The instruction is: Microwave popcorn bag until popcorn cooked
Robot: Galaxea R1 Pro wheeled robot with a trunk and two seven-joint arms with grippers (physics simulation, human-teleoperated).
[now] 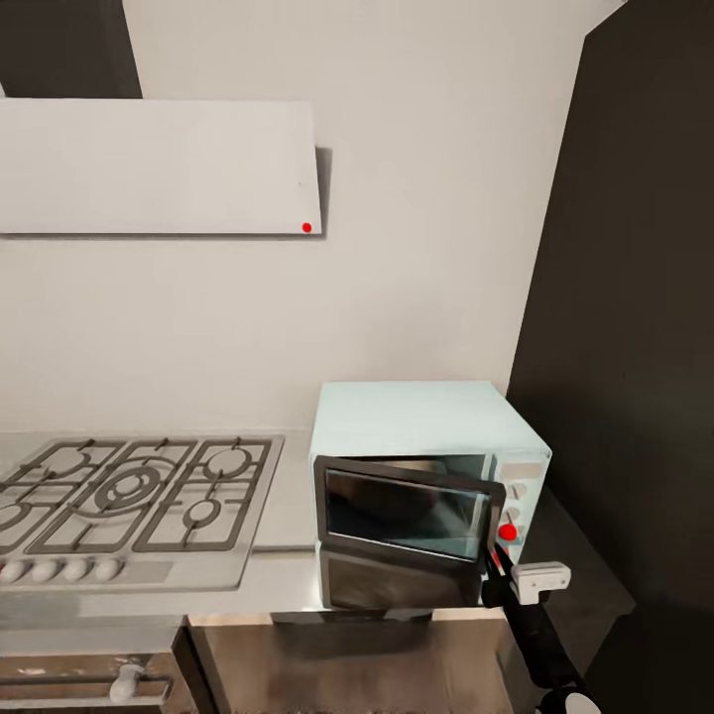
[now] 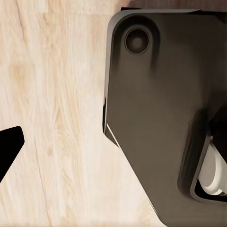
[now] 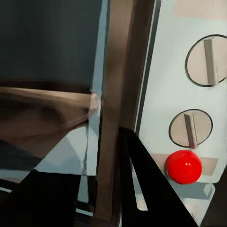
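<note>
Head view: microwave (image 1: 426, 466) on countertop (image 1: 283, 516), door (image 1: 407, 511) ajar | right gripper (image 1: 493, 567) at door's free edge beside knob panel, fingers straddling it; grip cannot be told | popcorn bag unseen | right arm nearer.

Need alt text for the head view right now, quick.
Mint-blue microwave on the steel countertop, its dark glass door partly open, the right gripper at the door's edge. A gas hob lies to its left.

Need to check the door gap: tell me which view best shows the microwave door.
Head view: the microwave door appears whole, swung partly open at the right gripper. The right wrist view gives its edge close up beside the knobs. The left wrist view faces floor.
</note>
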